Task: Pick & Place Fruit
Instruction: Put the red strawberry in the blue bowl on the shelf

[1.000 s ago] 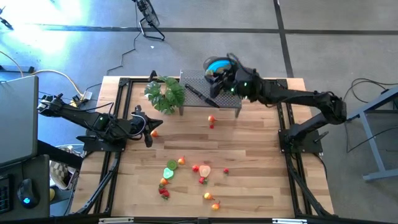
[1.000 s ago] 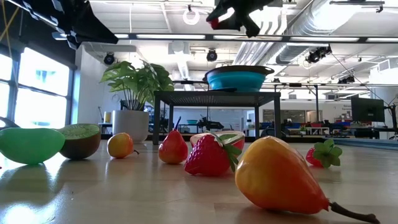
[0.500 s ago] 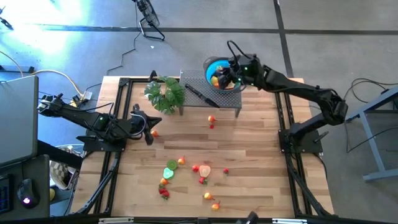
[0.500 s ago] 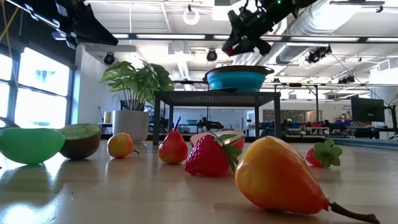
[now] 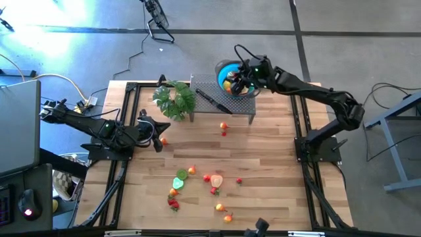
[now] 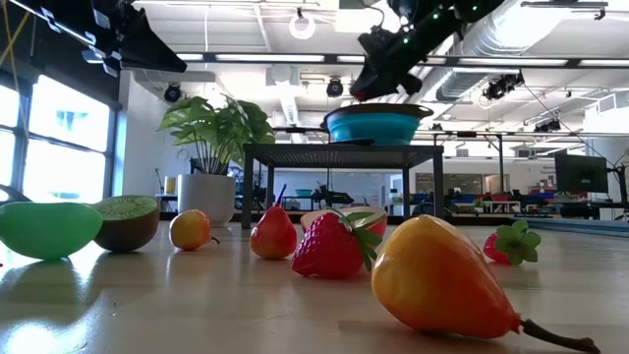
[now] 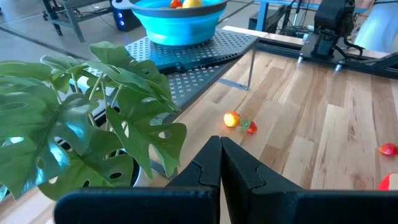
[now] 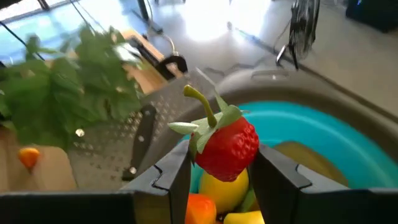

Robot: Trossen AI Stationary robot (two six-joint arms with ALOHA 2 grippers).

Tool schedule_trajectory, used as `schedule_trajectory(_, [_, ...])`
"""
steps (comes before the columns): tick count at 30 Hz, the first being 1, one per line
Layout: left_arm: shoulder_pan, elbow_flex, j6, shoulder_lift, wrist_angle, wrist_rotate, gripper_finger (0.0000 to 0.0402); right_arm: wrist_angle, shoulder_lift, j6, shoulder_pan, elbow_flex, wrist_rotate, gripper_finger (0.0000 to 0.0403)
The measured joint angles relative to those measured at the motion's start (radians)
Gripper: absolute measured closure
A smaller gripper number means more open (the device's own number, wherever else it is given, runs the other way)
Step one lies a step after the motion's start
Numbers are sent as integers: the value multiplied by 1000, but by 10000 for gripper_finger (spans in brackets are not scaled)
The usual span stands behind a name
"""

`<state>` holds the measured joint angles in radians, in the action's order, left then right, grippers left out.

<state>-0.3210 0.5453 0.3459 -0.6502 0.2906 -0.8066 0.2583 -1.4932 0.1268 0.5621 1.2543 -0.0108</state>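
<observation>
Right tool, clenched on a strawberry, should let go only once centred low over the bowl.

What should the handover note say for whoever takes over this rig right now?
Right pincer: shut on a red strawberry, held over the blue bowl on the perforated metal stand; not yet released.
Left pincer: shut, empty, waiting at the table's left side next to the leafy plant.
Done: the bowl already holds some yellow and orange fruit.
Left: drop the strawberry, then collect the rest. Two small pieces lie just in front of the stand, one orange piece is near the left pincer, and a cluster sits toward the table's front edge, including a green half and strawberries.
</observation>
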Motion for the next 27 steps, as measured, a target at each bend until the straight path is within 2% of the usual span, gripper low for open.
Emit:
schedule_trajectory(5, [0,0,1,0,-2,0,402,42,-66,-28,3,60,2,267])
schedule_trajectory(12, [0,0,3,0,-2,0,402,170,-135,-139,6,146,-59,267])
schedule_trajectory(18, [0,0,4,0,-2,1,402,215,-137,-194,8,149,-122,267])
schedule_trajectory(27, [0,0,4,0,-2,2,402,266,-137,-244,21,149,-121,265])
